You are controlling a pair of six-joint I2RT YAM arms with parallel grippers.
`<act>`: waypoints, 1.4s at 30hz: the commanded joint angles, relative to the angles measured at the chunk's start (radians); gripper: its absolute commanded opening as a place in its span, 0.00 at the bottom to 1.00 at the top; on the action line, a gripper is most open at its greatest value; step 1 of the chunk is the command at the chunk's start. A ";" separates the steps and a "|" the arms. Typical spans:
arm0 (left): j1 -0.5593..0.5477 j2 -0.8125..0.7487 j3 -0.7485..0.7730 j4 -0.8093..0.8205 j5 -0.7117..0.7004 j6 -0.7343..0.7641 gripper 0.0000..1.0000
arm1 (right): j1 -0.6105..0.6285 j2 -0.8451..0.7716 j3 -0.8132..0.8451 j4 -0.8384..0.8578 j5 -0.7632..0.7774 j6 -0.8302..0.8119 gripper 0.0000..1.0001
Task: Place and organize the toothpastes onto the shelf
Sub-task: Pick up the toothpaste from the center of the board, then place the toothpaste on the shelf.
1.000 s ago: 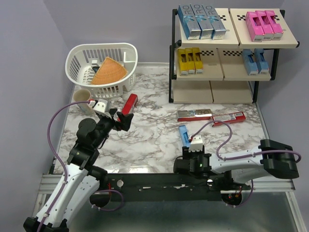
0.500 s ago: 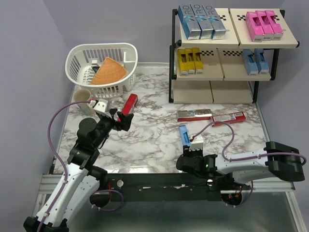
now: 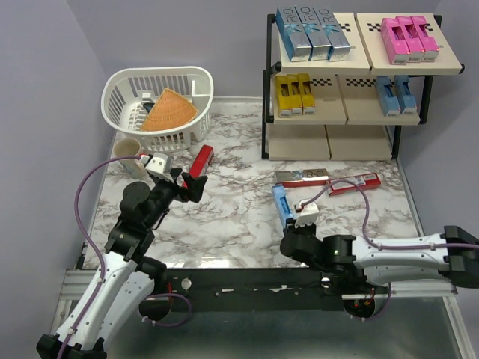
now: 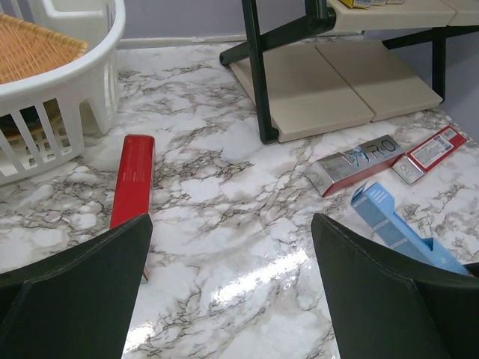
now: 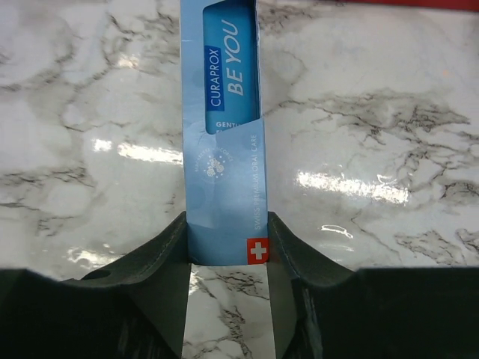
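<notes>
Here the light blue toothpaste carton (image 5: 224, 112) lies with its near end seemingly clamped in the right gripper (image 5: 227, 228).

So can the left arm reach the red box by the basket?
Probably yes: the open left end effector hangs right by the red box, nothing across it. The box lies off to one side, so expect a sideways shift.

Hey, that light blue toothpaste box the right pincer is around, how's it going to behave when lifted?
The light blue carton looks like thin card, so it is probably light and fairly stiff, though hard squeezing could dent it. The right pincer flanks only one end, so the long box may droop or swivel. Its flat sides shouldn't roll.
</notes>
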 commanded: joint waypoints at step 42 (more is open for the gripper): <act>0.011 -0.035 0.004 -0.006 0.044 -0.003 0.99 | -1.373 0.198 0.651 0.378 -0.754 -0.841 0.48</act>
